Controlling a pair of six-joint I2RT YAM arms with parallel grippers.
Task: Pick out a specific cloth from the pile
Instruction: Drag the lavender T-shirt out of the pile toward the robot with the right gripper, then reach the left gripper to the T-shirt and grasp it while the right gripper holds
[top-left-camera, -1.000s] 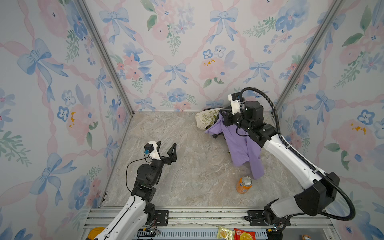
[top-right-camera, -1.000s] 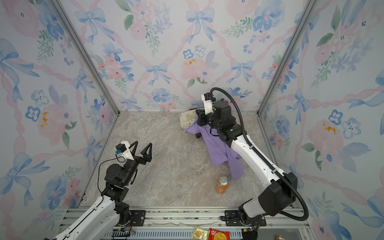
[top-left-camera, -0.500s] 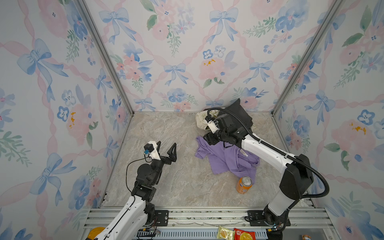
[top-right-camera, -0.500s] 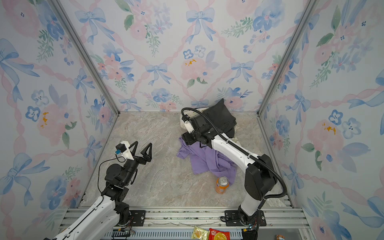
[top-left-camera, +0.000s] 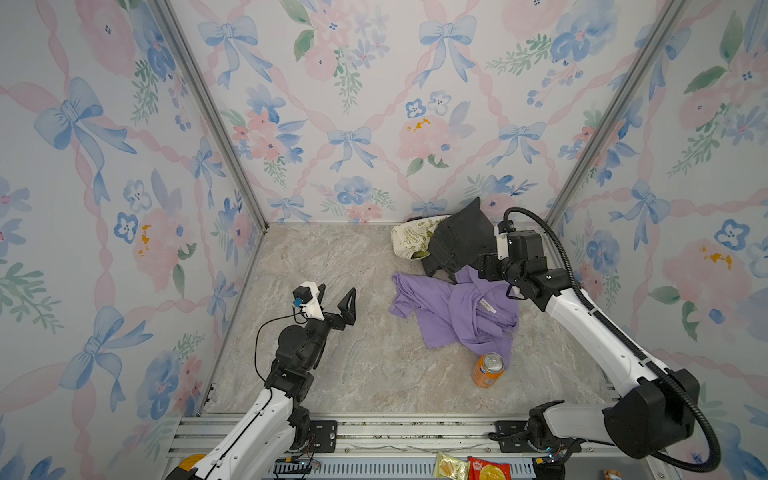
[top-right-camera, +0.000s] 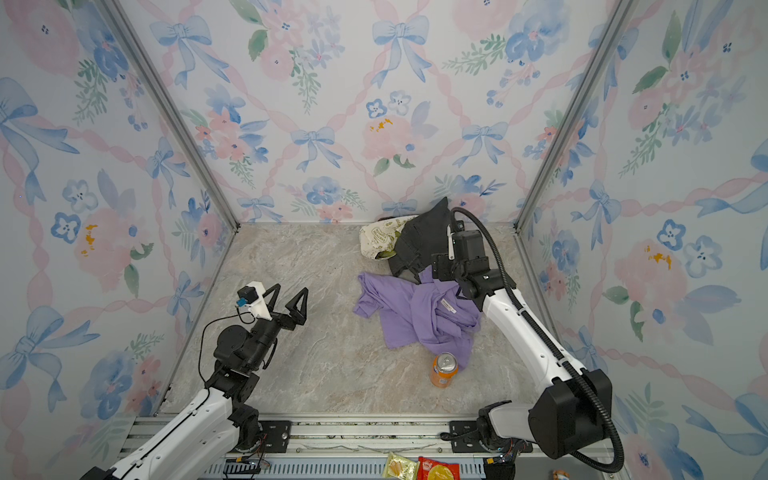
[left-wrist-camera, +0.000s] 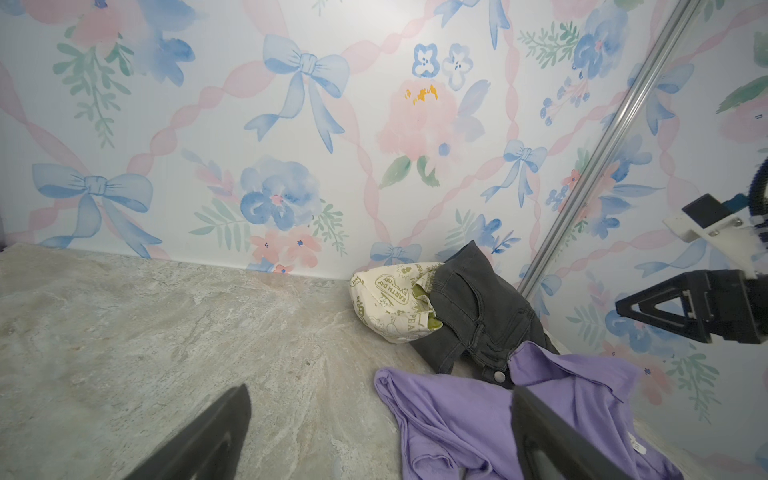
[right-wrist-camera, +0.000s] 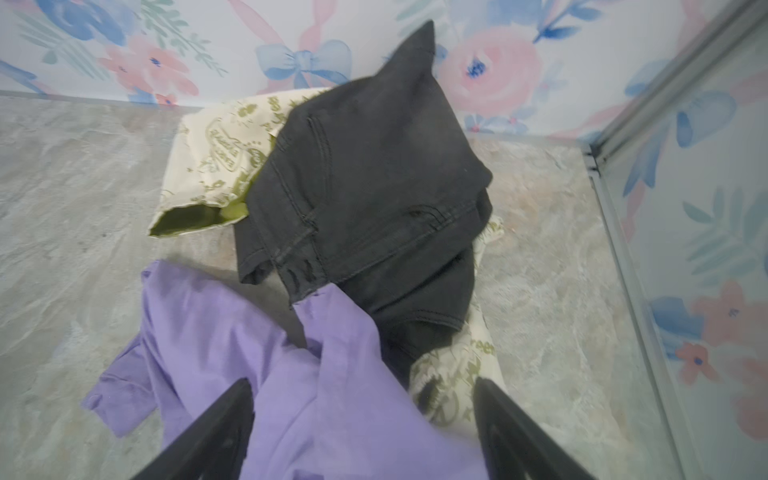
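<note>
1. While nothing sits between its fingers, the left gripper (top-left-camera: 337, 291) hangs spread wide above the bare table (top-left-camera: 316, 374), well apart from the clothes.
2. The purple shirt (top-left-camera: 453, 311) lies crumpled on the table right of the middle in both top views. It is clear of the pile (top-left-camera: 449, 241) except at its far edge, which touches the black jeans (top-left-camera: 461, 237).
3. It looks light, soft and limp, so it should drape and stretch rather than hold its shape, and it is neither fragile nor slippery. The bunched ridge near the white tag (top-left-camera: 487, 306) looks like the best place to pinch, because the flat hems hug the table.
4. Against the back wall, the jeans lie over a cream printed cloth (top-left-camera: 411, 239). They look heavier and stiffer, and they may drag along if the shirt's edge catches on them.
5. An orange can (top-left-camera: 487, 369) stands just beside the shirt's near hem, where a sliding cloth could tip it.
6. The right gripper (right-wrist-camera: 361, 386) hovers over the shirt's far end with its fingers spread, pinching nothing.
</note>
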